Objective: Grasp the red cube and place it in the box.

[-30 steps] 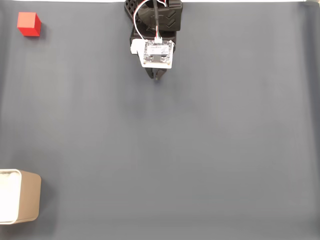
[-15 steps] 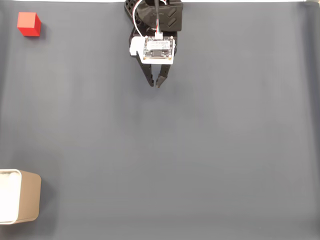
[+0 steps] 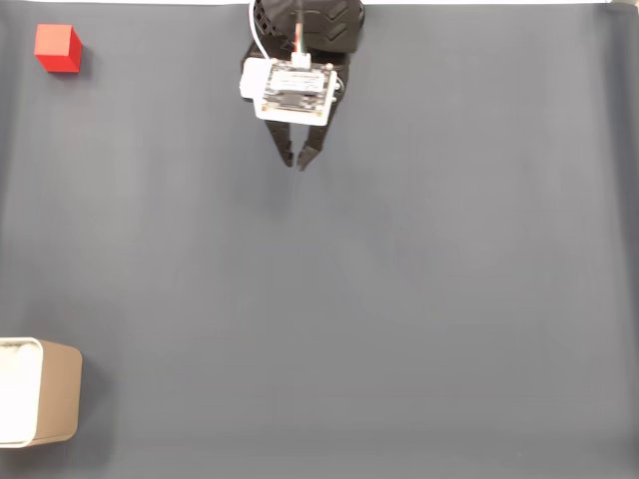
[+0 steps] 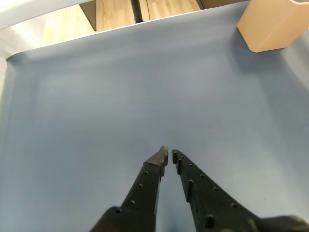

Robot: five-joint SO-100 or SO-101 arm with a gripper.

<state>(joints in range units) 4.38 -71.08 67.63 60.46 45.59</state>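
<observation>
So the whole workspace is a dark grey-blue mat covering pretty much everything in the fixed view, plain and a bit wrinkly along the edges. The arm comes in from the top middle, with a little white circuit board sitting on the wrist. The box is down in the bottom-left corner of the fixed view, tan cardboard-looking side, rounded corners, white rim and inside; in the wrist view it's up in the top right. The gripper hangs over bare mat just below the board, black fingers basically together with only a sliver of gap at the tips, holding nothing. The red cube is way off in the top-left corner, bright matte red, sitting flat, well apart from both the gripper and the box.
</observation>
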